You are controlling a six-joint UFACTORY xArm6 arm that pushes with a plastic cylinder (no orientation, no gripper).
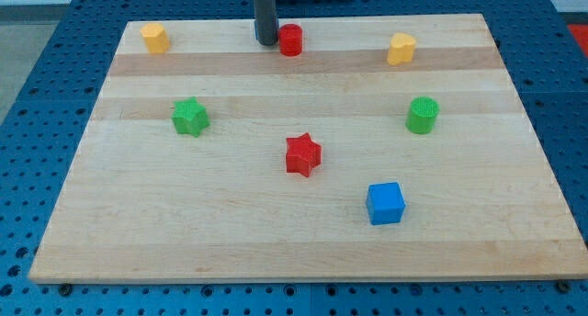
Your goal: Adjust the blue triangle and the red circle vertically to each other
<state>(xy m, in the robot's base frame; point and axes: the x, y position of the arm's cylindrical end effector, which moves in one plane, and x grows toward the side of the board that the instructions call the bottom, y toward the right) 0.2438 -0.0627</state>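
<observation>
Red plastic circle touches my jawless tip at top centre; blue triangle unseen, next push needs locating it.

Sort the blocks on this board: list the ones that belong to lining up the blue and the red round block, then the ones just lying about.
Part of the job:
red round block, with my tip just at its left in the view
blue triangle, which is hidden by my tip here

Just lying about:
red star
green star
green round block
orange block
yellow block
blue cube

Red star blocks the board's middle; open lanes flank it.
</observation>
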